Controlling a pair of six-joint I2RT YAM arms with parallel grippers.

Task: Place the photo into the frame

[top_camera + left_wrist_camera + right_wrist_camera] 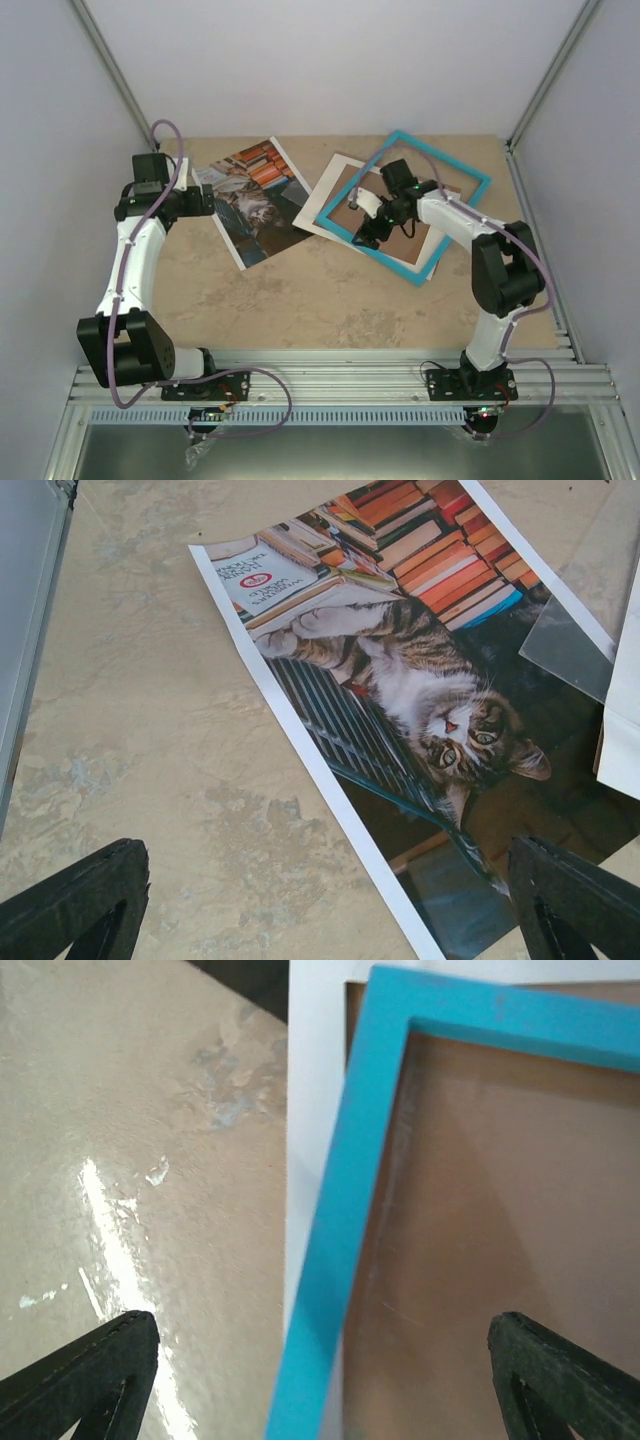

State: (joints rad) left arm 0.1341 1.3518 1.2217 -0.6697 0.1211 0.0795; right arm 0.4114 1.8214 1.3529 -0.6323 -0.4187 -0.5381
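beige table (330, 300), left gripper (322, 880) spread over photo (400, 700) edge, right gripper (320, 1345) spread over frame (340, 1210) edge

The top camera looks steeply down from above and behind the two arm bases (205, 385). It stands well back and takes in the whole table (330, 310) and the walls (300, 60) around it. The left wrist camera sits high above the table, looking slantwise down past the left gripper (325, 910) onto the photo (420, 710). The right wrist camera hangs close over a corner of the frame (345, 1190), with the right gripper (320, 1380) at its bottom edge. Each wrist view shows a small patch of what the top view covers, and both include bare table.
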